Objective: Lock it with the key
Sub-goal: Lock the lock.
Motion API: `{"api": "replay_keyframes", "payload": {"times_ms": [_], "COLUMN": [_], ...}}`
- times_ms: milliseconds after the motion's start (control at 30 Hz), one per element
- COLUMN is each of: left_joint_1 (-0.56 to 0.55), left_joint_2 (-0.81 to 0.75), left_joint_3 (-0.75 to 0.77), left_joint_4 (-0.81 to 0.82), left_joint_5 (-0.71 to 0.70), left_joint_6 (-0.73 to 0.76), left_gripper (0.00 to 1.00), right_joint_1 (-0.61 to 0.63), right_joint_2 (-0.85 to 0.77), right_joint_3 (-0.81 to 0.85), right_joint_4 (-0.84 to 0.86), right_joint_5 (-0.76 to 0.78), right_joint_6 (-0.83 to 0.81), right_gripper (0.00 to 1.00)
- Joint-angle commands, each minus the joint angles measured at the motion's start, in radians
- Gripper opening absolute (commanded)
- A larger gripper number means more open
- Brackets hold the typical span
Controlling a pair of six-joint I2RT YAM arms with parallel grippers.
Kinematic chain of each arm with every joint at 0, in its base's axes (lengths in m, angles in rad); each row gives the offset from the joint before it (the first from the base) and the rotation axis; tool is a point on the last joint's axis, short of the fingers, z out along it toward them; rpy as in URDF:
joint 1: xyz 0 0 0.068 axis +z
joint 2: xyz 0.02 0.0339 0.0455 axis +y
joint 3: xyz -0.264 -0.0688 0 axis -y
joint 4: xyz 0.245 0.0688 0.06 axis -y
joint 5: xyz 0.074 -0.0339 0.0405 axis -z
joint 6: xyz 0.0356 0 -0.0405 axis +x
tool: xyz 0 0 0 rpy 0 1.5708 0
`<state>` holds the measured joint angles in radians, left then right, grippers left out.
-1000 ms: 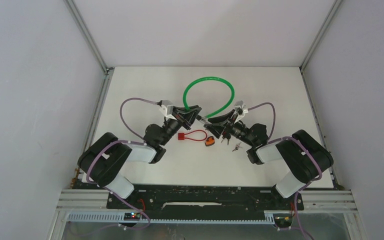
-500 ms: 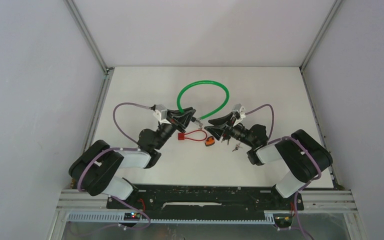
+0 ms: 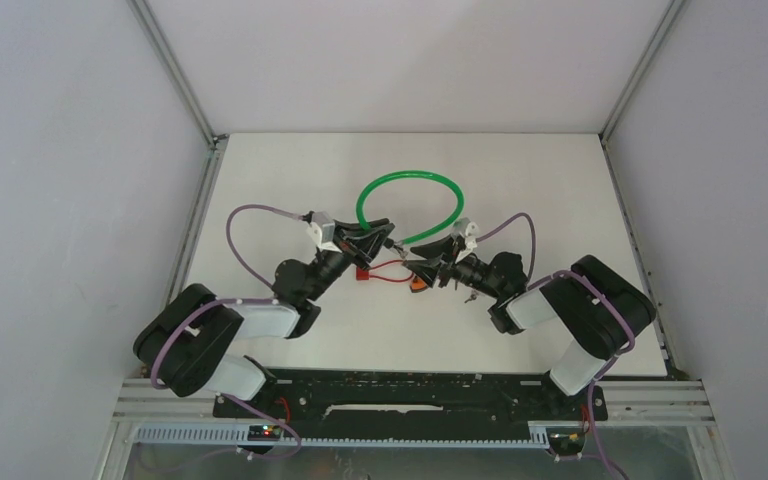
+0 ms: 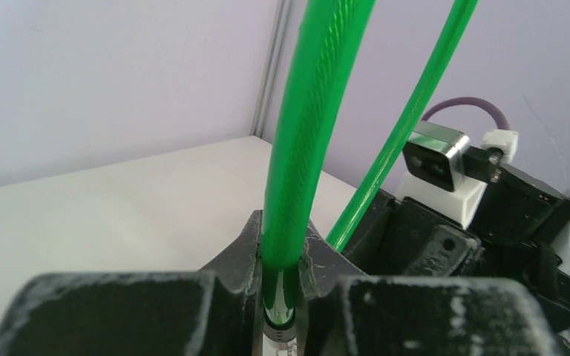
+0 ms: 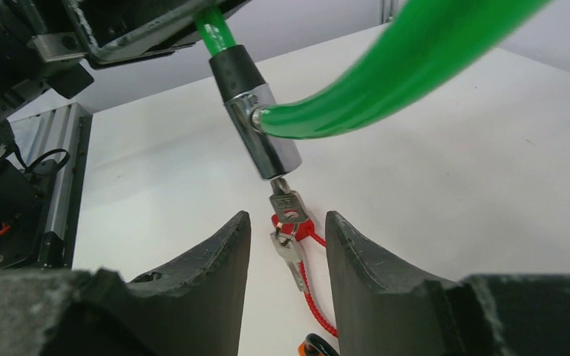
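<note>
White table [image 3: 260,180] has a green cable [image 3: 410,177] held in the air, arching over its middle. Left gripper [image 4: 278,297] is clamping tight on one cable end beside the lock barrel [image 5: 256,126]. Right gripper [image 3: 420,262] is standing partly spread, gripping nothing, its fingers flanking the key [image 5: 286,204] sitting in the barrel's end.

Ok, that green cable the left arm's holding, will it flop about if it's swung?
Probably springy, not limp: the green cable holds a smooth arch. Pinched near one end by the left gripper, the loop would likely sway. The key hanging under the lock barrel will probably swing loosely too.
</note>
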<state>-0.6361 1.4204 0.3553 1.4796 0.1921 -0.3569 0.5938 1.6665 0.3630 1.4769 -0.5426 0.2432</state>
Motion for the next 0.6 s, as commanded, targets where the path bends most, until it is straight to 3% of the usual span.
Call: {"api": "replay_keyframes", "payload": {"times_ms": [0,567], "left_joint_1": [0.006,0.006], "left_joint_2": [-0.047,-0.015], "left_joint_3": [-0.003,0.034], "left_joint_4": [0.114,0.114], "left_joint_5": [0.069,0.137], "left_joint_6": [0.01,-0.028], "left_gripper": [0.0,0.0], "right_joint_1": [0.0,0.035], "right_joint_2": [0.014,0.019], "right_joint_3": [0.017,0.027], "right_joint_4": [0.045,0.045], "right_joint_5": [0.021,-0.002], "right_joint_6": [-0.056,-0.076], "right_gripper": [0.43,0.36]}}
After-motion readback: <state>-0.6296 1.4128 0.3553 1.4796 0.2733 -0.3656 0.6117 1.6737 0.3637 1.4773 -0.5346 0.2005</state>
